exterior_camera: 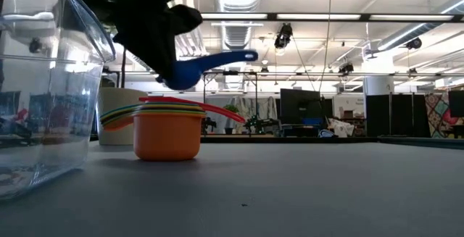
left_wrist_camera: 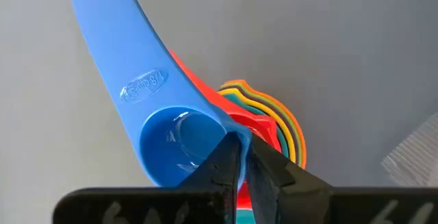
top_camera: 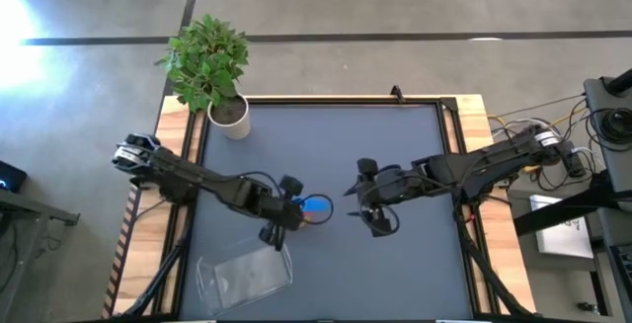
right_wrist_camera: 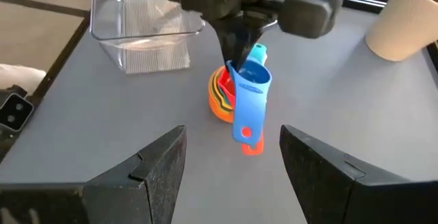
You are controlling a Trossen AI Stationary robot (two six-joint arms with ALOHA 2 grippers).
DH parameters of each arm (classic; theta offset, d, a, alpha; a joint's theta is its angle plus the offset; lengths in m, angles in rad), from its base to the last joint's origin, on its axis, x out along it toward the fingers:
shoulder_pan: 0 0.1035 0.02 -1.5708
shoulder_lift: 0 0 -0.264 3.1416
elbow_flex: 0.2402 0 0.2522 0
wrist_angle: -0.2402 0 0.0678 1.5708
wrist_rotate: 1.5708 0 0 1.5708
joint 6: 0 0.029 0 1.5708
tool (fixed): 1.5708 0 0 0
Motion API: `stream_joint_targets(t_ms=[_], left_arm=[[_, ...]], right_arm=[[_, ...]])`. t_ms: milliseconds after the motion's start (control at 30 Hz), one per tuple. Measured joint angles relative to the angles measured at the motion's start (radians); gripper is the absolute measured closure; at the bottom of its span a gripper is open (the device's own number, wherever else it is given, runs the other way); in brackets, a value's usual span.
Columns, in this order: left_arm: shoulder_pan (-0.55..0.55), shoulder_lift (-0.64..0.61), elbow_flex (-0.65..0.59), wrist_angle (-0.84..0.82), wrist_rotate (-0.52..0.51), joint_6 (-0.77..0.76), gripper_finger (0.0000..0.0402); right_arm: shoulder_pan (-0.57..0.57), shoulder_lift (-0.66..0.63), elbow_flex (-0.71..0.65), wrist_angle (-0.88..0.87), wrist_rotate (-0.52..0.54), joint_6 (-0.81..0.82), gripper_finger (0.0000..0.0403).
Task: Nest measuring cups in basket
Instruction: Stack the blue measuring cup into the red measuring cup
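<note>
The worktop (top_camera: 395,165) is a dark grey mat framed by pale wood. A white plant pot (top_camera: 230,118) stands in its upper left corner. A stack of nested measuring cups (exterior_camera: 168,128), orange outermost, sits left of centre, and the clear basket (top_camera: 244,274) rests near the lower left edge.

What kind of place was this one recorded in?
Probably an open-plan lab or workshop: exposed ceiling ducts and strip lights, monitors on benches behind the table, polished concrete floor.
</note>
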Motion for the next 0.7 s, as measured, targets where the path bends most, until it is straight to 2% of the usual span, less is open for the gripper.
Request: stream_joint_targets(t_ms=[133,367,700], left_arm=[[0.015,0.019,0.011,0.003,0.01,0.0,0.0401],[0.025,0.033,0.0,-0.001,0.103,-0.035,0.0399],[0.028,0.058,0.0,-0.017,0.104,-0.107,0.0367]], right_arm=[[0.0,-0.031,-0.042,0.001,0.0,0.0,0.0177],[0.0,-0.041,-0.113,0.039,0.0,-0.007,0.0177],[0.0,-0.023,-0.15,0.08,-0.002,0.001,0.0177]])
